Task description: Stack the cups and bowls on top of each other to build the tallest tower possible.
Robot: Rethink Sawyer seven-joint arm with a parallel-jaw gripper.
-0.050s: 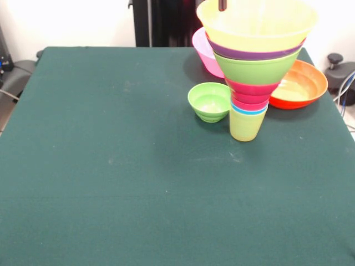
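The tower (252, 66) stands upright near the table's (111, 166) far right corner, small green bowl (209, 101) just beside; the hand (222, 5) barely shows, grip state indeterminable.

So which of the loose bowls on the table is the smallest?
The small green bowl, just left of the tower. The pink bowl and orange bowl behind are clearly wider.

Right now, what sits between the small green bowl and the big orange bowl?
The tower, its yellow-green cup at the bottom, stands between the small green bowl and the orange bowl, seen in the front view.
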